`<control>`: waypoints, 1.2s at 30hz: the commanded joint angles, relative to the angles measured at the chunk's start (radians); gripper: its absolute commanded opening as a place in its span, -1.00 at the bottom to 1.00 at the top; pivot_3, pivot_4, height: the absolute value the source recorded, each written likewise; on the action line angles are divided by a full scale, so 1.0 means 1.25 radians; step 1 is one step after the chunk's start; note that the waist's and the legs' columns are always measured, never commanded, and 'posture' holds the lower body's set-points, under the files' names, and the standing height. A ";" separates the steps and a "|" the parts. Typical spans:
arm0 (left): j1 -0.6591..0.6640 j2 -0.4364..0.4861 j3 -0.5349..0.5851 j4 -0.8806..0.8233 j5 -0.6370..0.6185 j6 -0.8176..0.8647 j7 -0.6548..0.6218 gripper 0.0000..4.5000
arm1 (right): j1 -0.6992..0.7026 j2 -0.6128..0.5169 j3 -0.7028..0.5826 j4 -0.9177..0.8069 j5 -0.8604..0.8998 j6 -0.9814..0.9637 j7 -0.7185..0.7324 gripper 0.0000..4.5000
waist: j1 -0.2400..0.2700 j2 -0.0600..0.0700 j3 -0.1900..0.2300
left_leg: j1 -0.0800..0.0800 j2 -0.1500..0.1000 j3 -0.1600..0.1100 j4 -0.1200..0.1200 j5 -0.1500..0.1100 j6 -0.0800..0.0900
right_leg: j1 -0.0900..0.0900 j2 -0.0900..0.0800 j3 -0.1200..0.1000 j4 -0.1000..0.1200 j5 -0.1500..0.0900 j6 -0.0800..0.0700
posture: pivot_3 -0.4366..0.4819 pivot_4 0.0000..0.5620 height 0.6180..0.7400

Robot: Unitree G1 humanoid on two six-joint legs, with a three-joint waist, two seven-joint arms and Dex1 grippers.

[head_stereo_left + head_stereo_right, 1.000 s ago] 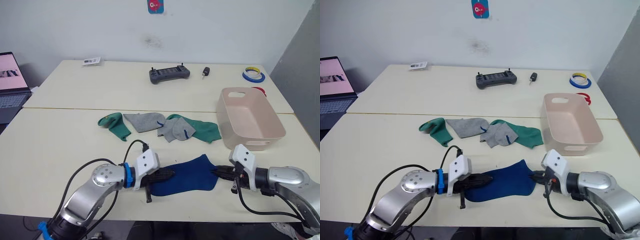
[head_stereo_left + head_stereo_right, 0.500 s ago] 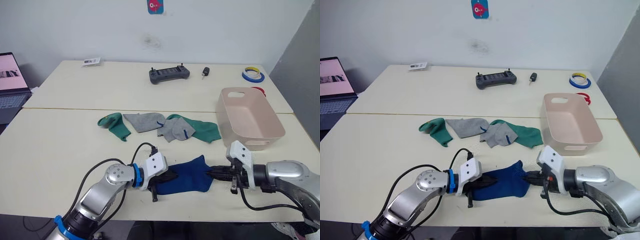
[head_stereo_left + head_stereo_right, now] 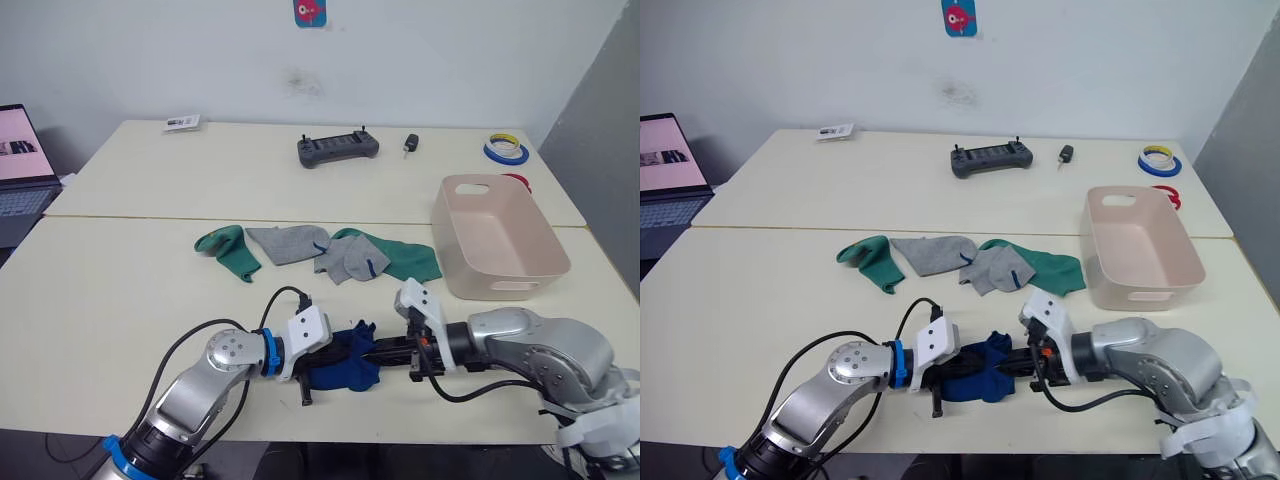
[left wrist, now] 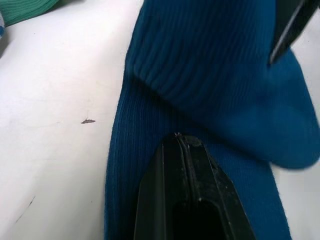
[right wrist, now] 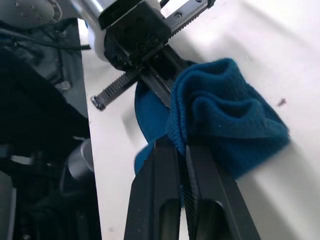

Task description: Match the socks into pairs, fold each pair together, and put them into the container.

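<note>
Both end effectors are clamped tight on the bunched royal blue knit socks (image 3: 345, 366): left end effector (image 4: 181, 141), right end effector (image 5: 179, 145).

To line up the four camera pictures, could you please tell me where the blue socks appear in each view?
Left eye view: blue socks bunched between both grippers at the near table edge.
Right eye view: same spot.
Left wrist view: folded, ahead of the left gripper.
Right wrist view: pinched by the right gripper.
Shared landmark: the socks' folded-over flap.

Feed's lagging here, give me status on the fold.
Left tool shut on blue socks. Right tool shut on their far end, folded over toward the left. Tub empty. Green and grey socks unsorted behind.
</note>
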 commanded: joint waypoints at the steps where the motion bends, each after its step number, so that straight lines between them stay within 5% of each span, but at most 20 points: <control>1: 0.025 0.014 0.011 -0.014 0.002 0.003 0.000 -1.00 | -0.017 0.033 0.008 0.023 0.003 0.011 -0.021 -0.99 | 0.000 0.000 0.000 | 0.000 0.000 0.000 0.000 0.000 0.000 | 0.000 0.000 0.000 0.000 0.000 0.000 | -0.05 -0.47 1.00; 13: 0.061 0.089 0.087 -0.084 -0.055 0.041 -0.029 -1.00 | -0.026 0.065 0.036 0.045 -0.026 -0.003 -0.030 -0.99 | 0.000 0.000 0.000 | -0.001 0.000 0.000 0.000 0.000 0.000 | -0.002 -0.001 0.000 0.001 0.000 0.000 | -0.05 -0.47 1.00; 36: 0.107 0.104 0.054 -0.015 -0.012 -0.006 -0.010 -1.00 | -0.059 0.119 0.136 0.063 -0.072 -0.026 -0.034 -0.99 | -0.001 0.001 0.000 | 0.000 0.000 0.000 -0.001 0.000 0.000 | -0.002 -0.002 0.000 0.001 0.000 0.000 | -0.05 -0.47 1.00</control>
